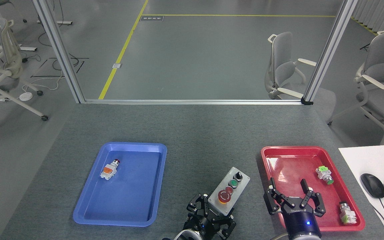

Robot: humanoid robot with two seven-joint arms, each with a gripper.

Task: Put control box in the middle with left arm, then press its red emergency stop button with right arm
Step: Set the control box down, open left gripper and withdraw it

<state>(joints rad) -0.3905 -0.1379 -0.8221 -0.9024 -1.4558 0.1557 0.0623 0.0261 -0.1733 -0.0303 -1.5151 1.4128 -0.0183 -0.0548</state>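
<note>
The control box (229,190), grey-lidded with a black base, sits near the table's front edge between the two trays, tilted to the right. Its row runs from the black knob at the far end to the red emergency stop button (225,196) at the near end. My left gripper (212,213) is opening at the box's near end, letting go of it. My right gripper (292,196) hovers open over the red tray (268,153), just right of the box, with nothing between its fingers.
A blue tray (88,213) on the left holds a small orange-and-white push-button part (109,169). The red tray holds two green-and-white button parts (324,175) (347,213). A white desk with a mouse (373,185) and keyboard adjoins the right edge.
</note>
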